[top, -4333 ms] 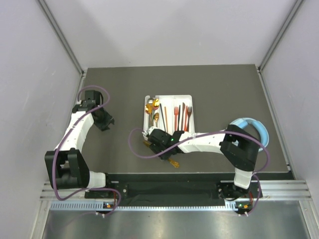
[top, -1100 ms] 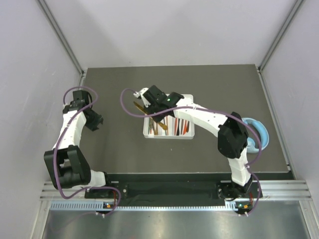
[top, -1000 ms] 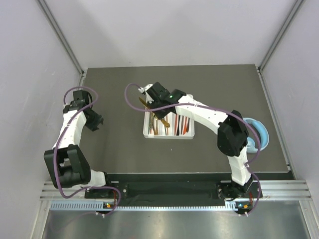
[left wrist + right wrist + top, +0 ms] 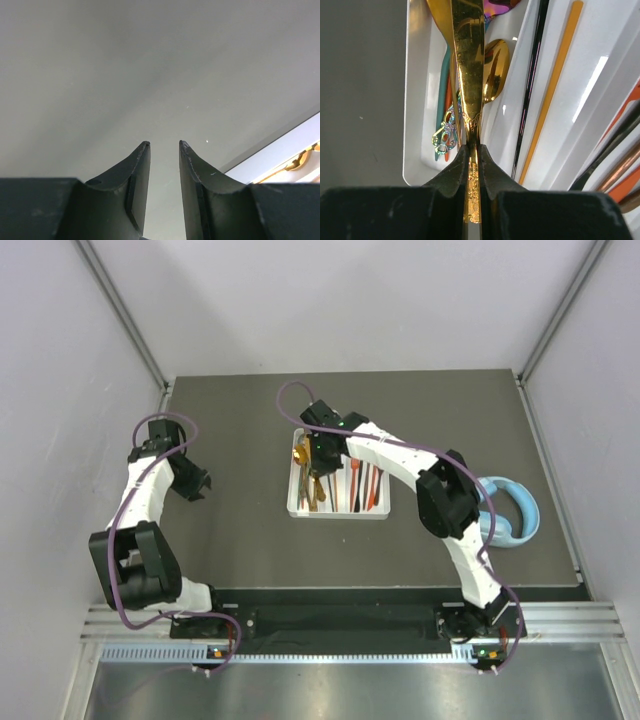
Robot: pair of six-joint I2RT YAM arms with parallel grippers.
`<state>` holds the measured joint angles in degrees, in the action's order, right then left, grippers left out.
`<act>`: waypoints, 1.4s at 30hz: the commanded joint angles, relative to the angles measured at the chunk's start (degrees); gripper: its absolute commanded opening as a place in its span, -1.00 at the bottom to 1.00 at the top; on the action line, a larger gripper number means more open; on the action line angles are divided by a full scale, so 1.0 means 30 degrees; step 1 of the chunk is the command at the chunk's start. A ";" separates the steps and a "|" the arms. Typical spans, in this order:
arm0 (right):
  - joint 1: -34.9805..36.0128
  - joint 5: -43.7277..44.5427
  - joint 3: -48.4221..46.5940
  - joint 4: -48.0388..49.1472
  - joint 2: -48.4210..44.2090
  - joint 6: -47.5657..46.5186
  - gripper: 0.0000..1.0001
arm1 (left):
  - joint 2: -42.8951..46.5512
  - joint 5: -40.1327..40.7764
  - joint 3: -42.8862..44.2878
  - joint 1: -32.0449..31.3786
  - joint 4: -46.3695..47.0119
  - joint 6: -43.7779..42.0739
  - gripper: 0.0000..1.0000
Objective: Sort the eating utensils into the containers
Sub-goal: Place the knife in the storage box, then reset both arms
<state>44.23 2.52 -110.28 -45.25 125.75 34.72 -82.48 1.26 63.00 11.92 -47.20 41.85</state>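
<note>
right wrist, right gripper (image 4: 473, 148) clamps gold utensil (image 4: 469, 50) over white tray (image 4: 416, 125), left gripper (image 4: 162, 144) narrowly parted, headphones (image 4: 530, 510) aside

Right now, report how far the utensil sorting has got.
Done: many utensils lie in the white tray. In hand: the right gripper is shut on a gold utensil over the tray's left compartment. Left: release it there. I see none loose on the table; the left gripper is open, empty.

A white divided tray (image 4: 340, 513) sits mid-surface. A gold utensil (image 4: 469, 75), pinched by its handle in the right pincer (image 4: 471, 149), hangs over the tray's 9 o'clock compartment, above teal, orange and gold pieces. A black stick (image 4: 532, 75) and an orange stick (image 4: 555, 85) lie in the compartment beside it.
</note>
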 commanded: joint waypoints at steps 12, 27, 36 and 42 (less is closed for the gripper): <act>-0.0153 -0.1951 -0.1326 0.0407 0.1822 0.2606 -0.95 | 0.0188 -0.0859 0.0034 0.0010 0.0118 -0.0003 -0.31; -0.0240 -0.0110 0.1162 0.1959 -0.4207 -0.0873 -0.36 | 0.0188 -0.1884 -0.0172 -0.0165 0.0646 -0.0763 -0.25; -0.3576 -0.0695 0.4878 0.2778 -0.9921 -0.2258 -0.15 | -0.1243 -0.3464 0.1643 -0.2096 0.1261 -0.1731 -0.20; -0.7590 -0.1836 0.8545 0.2723 -1.1946 -0.2373 -0.14 | -0.3674 -0.3054 0.4513 -0.5173 -0.0086 -0.2462 -0.17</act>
<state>25.93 -0.49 -88.44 -35.94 91.13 29.12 -89.73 -6.74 70.43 0.84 -46.52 37.12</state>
